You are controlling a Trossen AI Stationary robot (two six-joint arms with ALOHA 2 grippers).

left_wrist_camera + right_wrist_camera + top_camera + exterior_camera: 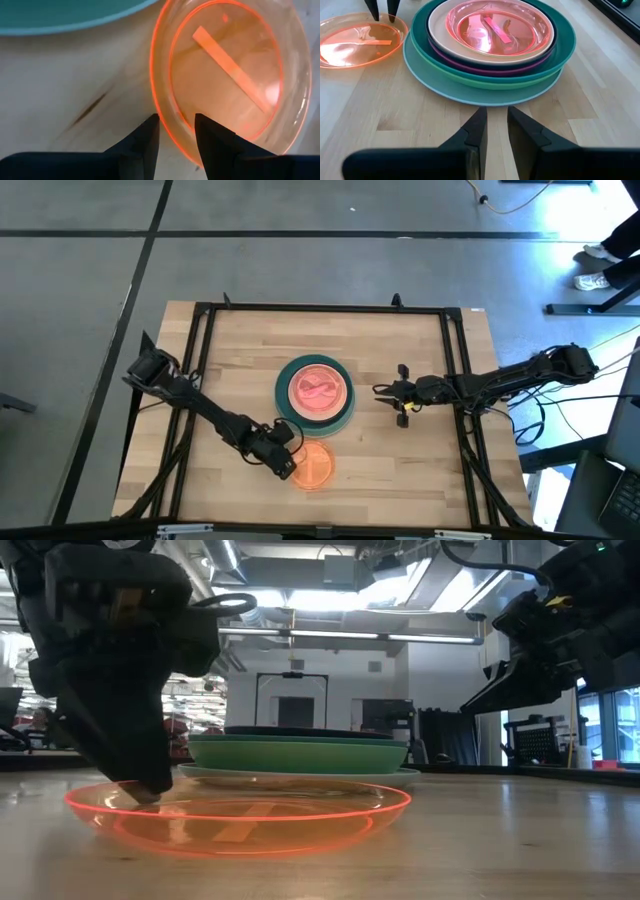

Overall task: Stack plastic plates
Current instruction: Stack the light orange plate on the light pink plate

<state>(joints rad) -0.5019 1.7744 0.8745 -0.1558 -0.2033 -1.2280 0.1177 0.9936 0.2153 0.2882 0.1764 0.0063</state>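
A clear orange plate [313, 467] [230, 70] lies flat on the wood near the table's near edge. Behind it, at the table's middle, stands a stack of plates [315, 390] [490, 45]: a pale blue one at the bottom, then light green, teal, magenta, navy and peach, with a clear pink one [500, 25] on top. My left gripper [284, 466] [177, 131] is open, pointing down at the orange plate's left rim. My right gripper [384, 392] [497, 125] hovers to the right of the stack, open by a narrow gap and holding nothing. My left gripper comes from above, slanting from the table's left. It stands astride the orange plate's left rim [167, 125], with one finger [150, 137] outside and one finger [212, 137] inside the dish. The plate lies flat on the table. Whether the fingers touch the rim, I cannot tell.
A black frame rail [200, 360] runs round the tabletop, which is bare wood [420, 460] on both sides of the plates. Beyond the table's far right corner a person's shoes [600, 265] show on the floor.
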